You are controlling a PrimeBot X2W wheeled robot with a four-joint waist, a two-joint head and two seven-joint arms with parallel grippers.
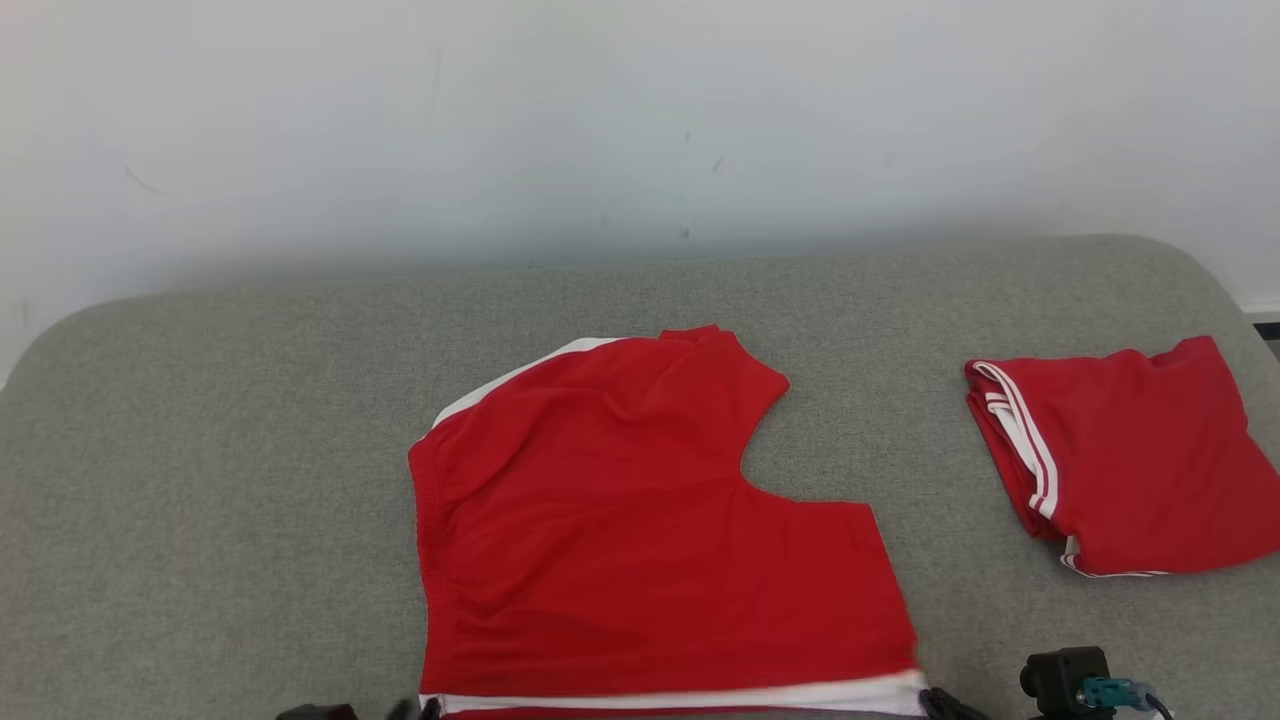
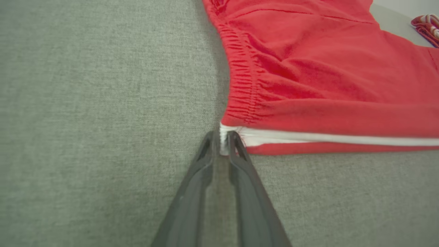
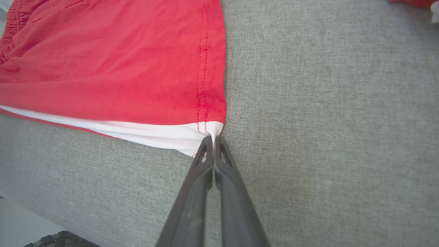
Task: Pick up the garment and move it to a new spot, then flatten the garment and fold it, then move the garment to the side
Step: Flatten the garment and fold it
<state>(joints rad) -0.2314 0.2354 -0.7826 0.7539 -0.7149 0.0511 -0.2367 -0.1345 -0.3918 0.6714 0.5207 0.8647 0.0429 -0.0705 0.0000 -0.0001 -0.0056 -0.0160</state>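
A pair of red shorts with white side stripes, the garment (image 1: 620, 520), lies spread on the grey cushioned surface, its white-striped edge toward me. My left gripper (image 2: 221, 137) is shut on the near-left corner of the garment (image 2: 308, 68), at the elastic waistband end of the white stripe. My right gripper (image 3: 213, 139) is shut on the near-right corner of the garment (image 3: 120, 61), pinching the white stripe at the hem. In the head view both grippers sit at the bottom edge, left (image 1: 425, 708) and right (image 1: 935, 703).
A second red garment (image 1: 1130, 470), folded, with white stripes, lies at the right of the grey surface (image 1: 200, 450). A white wall stands behind. The surface's front edge runs close behind the grippers; its rounded right end is near the folded piece.
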